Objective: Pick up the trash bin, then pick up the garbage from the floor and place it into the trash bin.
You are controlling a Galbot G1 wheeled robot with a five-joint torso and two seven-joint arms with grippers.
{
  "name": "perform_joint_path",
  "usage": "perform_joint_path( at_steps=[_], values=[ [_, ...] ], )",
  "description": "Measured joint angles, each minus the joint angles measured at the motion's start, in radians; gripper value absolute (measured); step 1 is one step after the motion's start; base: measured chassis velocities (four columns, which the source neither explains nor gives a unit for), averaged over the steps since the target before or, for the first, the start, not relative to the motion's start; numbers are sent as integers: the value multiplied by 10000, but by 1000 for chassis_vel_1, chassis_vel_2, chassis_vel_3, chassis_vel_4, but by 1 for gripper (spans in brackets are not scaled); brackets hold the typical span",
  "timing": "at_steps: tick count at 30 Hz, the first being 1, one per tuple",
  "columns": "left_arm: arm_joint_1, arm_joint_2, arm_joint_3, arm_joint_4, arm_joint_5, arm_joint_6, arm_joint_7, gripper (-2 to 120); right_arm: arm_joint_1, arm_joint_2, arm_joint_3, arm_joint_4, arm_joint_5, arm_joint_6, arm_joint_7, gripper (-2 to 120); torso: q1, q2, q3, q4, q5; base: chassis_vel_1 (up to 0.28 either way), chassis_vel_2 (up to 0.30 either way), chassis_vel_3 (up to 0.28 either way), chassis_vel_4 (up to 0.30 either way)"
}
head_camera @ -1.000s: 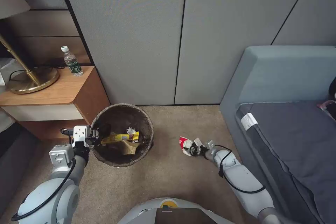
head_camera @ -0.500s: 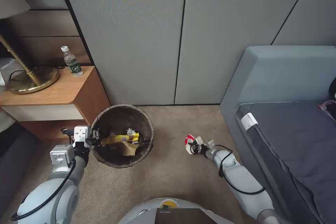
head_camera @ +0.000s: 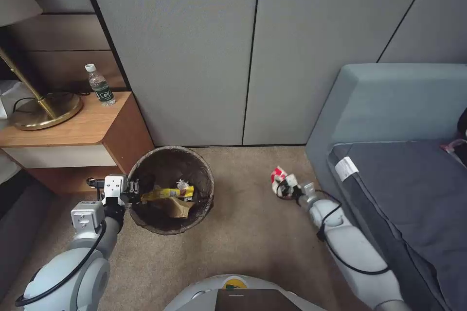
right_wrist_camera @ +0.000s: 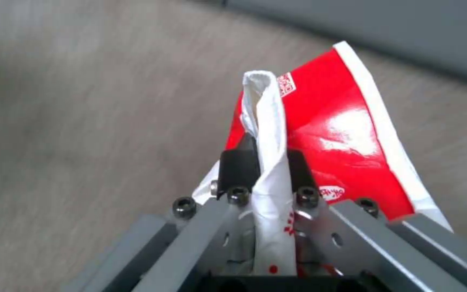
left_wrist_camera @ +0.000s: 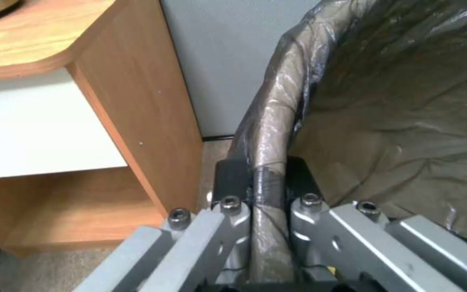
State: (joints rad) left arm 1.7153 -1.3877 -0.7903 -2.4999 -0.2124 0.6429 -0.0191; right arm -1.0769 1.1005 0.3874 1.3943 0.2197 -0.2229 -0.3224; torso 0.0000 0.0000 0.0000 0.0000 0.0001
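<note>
Now the red-and-white packet (right_wrist_camera: 320,134) sits pinched between the right fingers (right_wrist_camera: 239,164).

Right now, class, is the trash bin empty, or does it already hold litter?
Not empty. The trash bin holds a yellow wrapper, a brown paper bag and a small white scrap on its dark liner.

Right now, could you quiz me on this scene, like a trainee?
1. True or false: the left gripper is clamped on the rim of the trash bin.
2. What does the right gripper hold? A) bottle B) red-and-white packet C) tissue
3. Fill in: the water bottle stands on the ____.

Key: 1 true. 2 B, the red-and-white packet. 3 nightstand, beside the lamp.
</note>
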Motion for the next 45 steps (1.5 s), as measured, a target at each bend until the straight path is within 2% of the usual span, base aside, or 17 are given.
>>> perform_joint_path(
  at_steps=[2,3,6,7,11,12,15,17,21,26,28,29,30,34,38,39,45],
  values=[
    [0,46,11,1,-21,0,0,3,-392,-404,457,1154,341,-241,21,0,0,0,0,-3,-1,0,0,0,0],
    [0,46,11,1,-21,0,0,3,-392,-404,457,1154,341,-241,21,0,0,0,0,-3,-1,0,0,0,0],
    [-52,165,31,0,-96,2,12,3,-1035,-980,1086,3420,1188,-662,240,0,0,0,0,-2,-3,0,0,0,0],
    [-52,165,31,0,-96,2,12,3,-1035,-980,1086,3420,1188,-662,240,0,0,0,0,-2,-3,0,0,0,0],
    [-94,236,25,0,-109,11,115,3,-1290,-1471,1432,5397,2173,-1168,509,0,0,0,0,0,-1,0,0,0,0],
    [-94,236,25,0,-109,11,115,3,-1290,-1471,1432,5397,2173,-1168,509,0,0,0,0,0,-1,0,0,0,0],
    [-204,291,32,0,-158,15,148,3,-1032,-1778,1375,6732,2874,-1707,759,0,0,0,0,1,-1,0,0,0,0],
    [-235,295,46,0,-169,17,149,3,-916,-1861,1282,7055,3032,-1826,819,0,0,0,0,2,-3,0,0,0,0],
    [-321,323,124,0,-236,46,145,3,-199,-2147,263,8021,3584,-2109,1414,0,0,0,0,0,-2,0,0,0,0],
    [-349,330,169,0,-218,66,126,3,694,-2274,-953,8617,4136,-2531,1591,0,0,0,0,4,-2,0,0,0,0],
    [-349,330,169,0,-218,66,126,3,694,-2274,-953,8617,4136,-2531,1591,0,0,0,0,4,-2,0,0,0,0],
    [-349,321,194,0,-201,74,116,3,895,-2305,-1229,8741,4352,-2676,1600,0,0,0,0,1,-2,0,0,0,0],
    [-372,314,222,0,-173,90,97,3,1632,-2438,-2140,8935,4923,-2923,1602,0,0,0,0,0,-2,0,0,0,0],
    [-377,320,218,0,-171,98,95,3,2260,-2484,-2774,8940,5179,-3000,1651,0,0,0,0,0,-2,0,0,0,0],
    [-417,315,214,44,-171,115,92,3,3681,-2268,-4306,8813,5521,-3169,1861,0,0,0,0,2,-3,0,0,0,0],
    [-417,315,214,44,-171,115,92,3,3681,-2268,-4306,8813,5521,-3169,1861,0,0,0,0,2,-3,0,0,0,0],
    [-464,288,202,55,-180,211,56,3,4656,-1787,-5953,8512,5742,-3368,2140,0,0,0,0,1,-3,0,0,0,0]
  ],
)
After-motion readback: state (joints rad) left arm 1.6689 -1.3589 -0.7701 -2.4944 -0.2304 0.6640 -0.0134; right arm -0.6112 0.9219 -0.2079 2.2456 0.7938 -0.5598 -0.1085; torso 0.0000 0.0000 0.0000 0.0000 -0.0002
